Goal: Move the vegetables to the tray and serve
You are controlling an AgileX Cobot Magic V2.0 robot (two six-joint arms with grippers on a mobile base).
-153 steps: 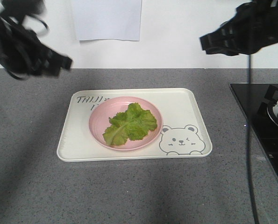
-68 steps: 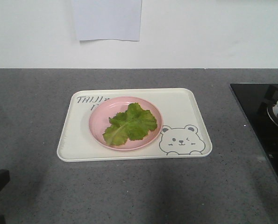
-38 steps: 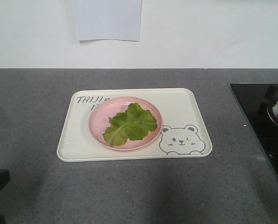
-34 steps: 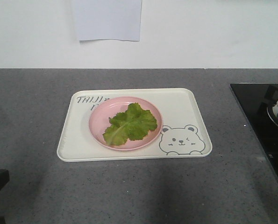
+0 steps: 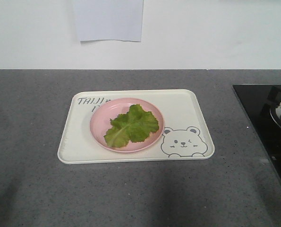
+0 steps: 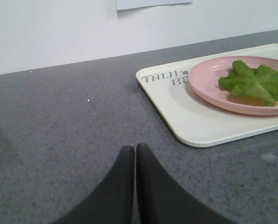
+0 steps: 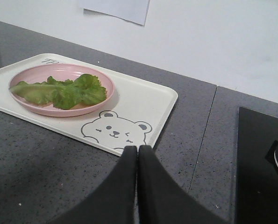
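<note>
The light-green lettuce leaves [image 5: 131, 126] lie on a round pink plate [image 5: 98, 124], which stands on the cream-white bear tray [image 5: 183, 109] in the middle of the grey counter. They also show in the left wrist view [image 6: 255, 84] and in the right wrist view [image 7: 66, 91]. Neither arm shows in the front view. My left gripper [image 6: 135, 148] is shut and empty, low over the counter, left of and nearer than the tray [image 6: 195, 121]. My right gripper [image 7: 138, 149] is shut and empty, near the tray's [image 7: 148, 100] front right corner.
A black cooktop [image 5: 268, 123] with a pot part lies at the counter's right side and shows in the right wrist view [image 7: 262, 158]. A white paper sheet [image 5: 108, 19] hangs on the wall behind the tray. The wall bounds the counter's far edge.
Both arms, high over the tray earlier, have left the front view. The dark piece at the bottom left corner has gone too. Tray, plate and lettuce have not moved.
</note>
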